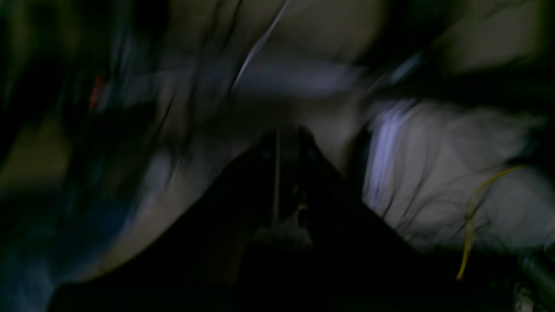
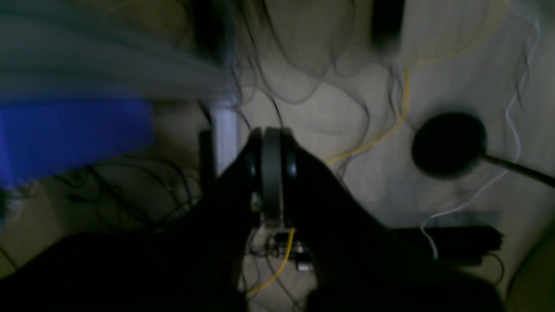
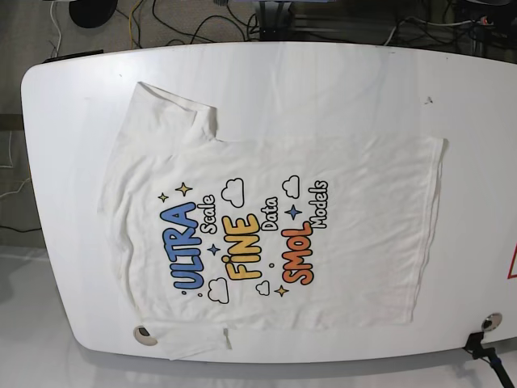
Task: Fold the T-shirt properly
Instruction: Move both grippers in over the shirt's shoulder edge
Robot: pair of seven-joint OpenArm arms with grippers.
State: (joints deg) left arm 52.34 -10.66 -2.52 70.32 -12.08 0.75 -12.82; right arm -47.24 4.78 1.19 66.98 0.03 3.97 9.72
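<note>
The T-shirt (image 3: 266, 230) lies spread flat on the white table (image 3: 339, 81), print side up, with its collar end to the left and its hem to the right. One sleeve (image 3: 174, 113) points to the far left corner. The other sleeve (image 3: 198, 343) reaches the table's front edge. Neither arm shows in the base view. In the right wrist view my right gripper (image 2: 272, 136) is shut with nothing in it, over a floor strewn with cables. The left wrist view is dark and blurred; my left gripper (image 1: 282, 136) looks shut and empty. The T-shirt shows in neither wrist view.
Cables run over the floor behind the table (image 3: 186, 28). A black round base (image 2: 448, 145) and a blue shape (image 2: 73, 134) show in the right wrist view. Two round fittings (image 3: 145, 333) (image 3: 490, 321) sit near the table's front edge.
</note>
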